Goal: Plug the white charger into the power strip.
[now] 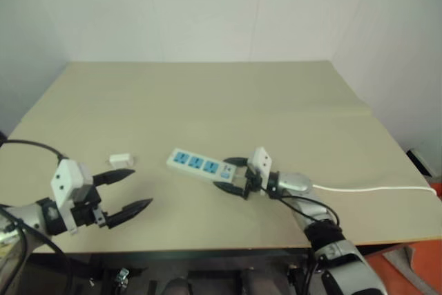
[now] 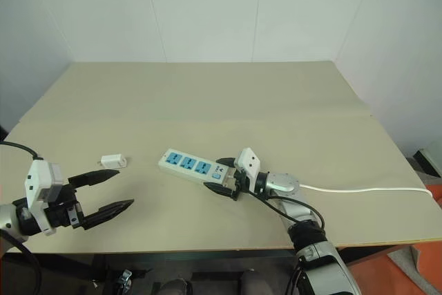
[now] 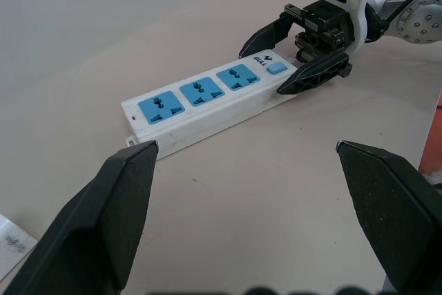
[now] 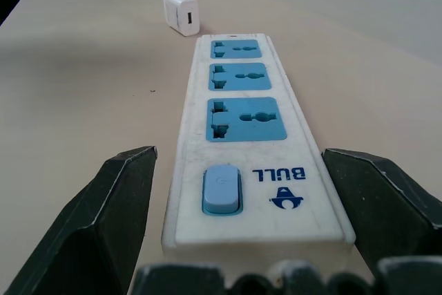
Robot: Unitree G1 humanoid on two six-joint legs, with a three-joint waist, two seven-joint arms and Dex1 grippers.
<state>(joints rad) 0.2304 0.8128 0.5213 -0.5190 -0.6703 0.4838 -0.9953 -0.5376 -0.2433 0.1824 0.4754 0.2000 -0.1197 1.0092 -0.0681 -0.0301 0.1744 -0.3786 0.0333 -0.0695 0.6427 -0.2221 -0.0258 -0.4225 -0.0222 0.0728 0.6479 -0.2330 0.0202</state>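
You're looking at the power strip (image 1: pixel 198 164) lying flat on the beige worktop (image 1: pixel 228 94), near-centre, angled so its socket end is pointing left-far and its switch end right-near. Three blue sockets are facing up, with the blue switch (image 4: pixel 222 188) sitting at the end nearest the right tool (image 1: pixel 233 174). The right tool is sitting at that switch end, jaws spread, one black finger on each long side of the strip; from the right wrist view there's a gap showing on both sides, so it's straddling, not clamping. The thin white cord (image 1: pixel 376 188) is running off to the right edge of the worktop. The white charger (image 1: pixel 119 160) is lying on the worktop left of the strip, just past its socket end, apart from it and not plugged in. The left tool (image 1: pixel 128 191) is hovering near-left, fully released, fingers wide and holding nothing; it's pointing right toward the strip, with the charger just on its far side. Nothing is touching the charger.
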